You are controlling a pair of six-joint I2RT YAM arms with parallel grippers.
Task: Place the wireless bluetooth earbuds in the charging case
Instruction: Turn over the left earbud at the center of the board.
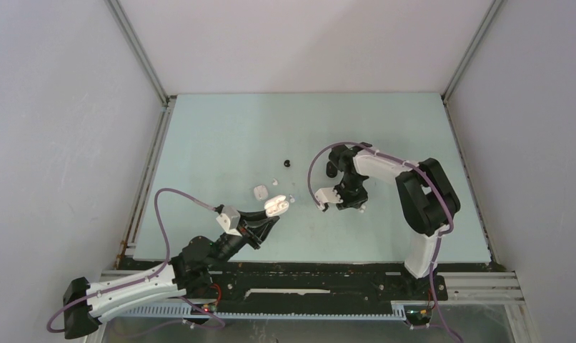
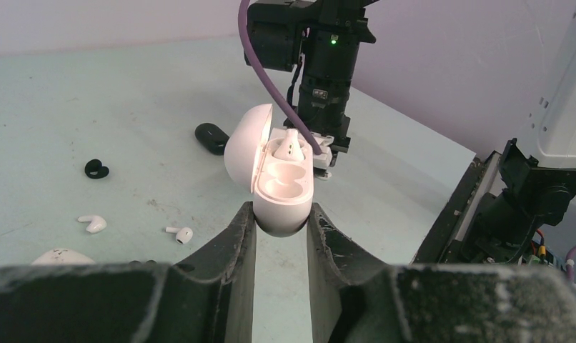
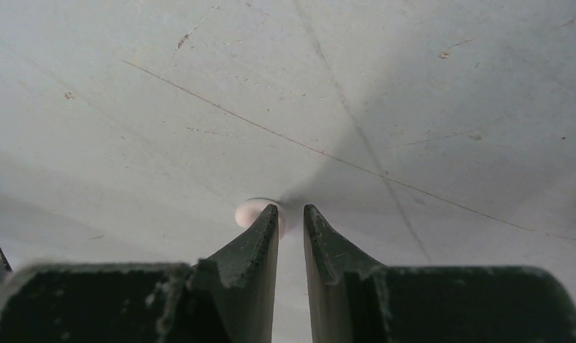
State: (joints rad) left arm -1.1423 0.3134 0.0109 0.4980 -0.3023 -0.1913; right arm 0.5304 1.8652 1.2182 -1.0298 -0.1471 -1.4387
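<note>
My left gripper [image 2: 281,227] is shut on the base of the open white charging case [image 2: 281,193], held above the table with its lid tipped left. One white earbud [image 2: 291,146] stands in the case's far socket; the near socket is empty. In the top view the case [image 1: 276,206] sits at the left arm's tip. My right gripper [image 3: 291,210] points down at the table just behind the case, jaws close together, not yet gripping a white earbud [image 3: 249,213] that bulges out left of the tips. Two more white earbuds [image 2: 92,224] [image 2: 180,233] and a black one [image 2: 96,169] lie on the table.
A black oval case [image 2: 211,138] lies beyond the held case, and a closed white case [image 1: 259,191] rests left of it. The right arm [image 1: 421,193] bends over the table's right half. White walls enclose the light green table [image 1: 221,128].
</note>
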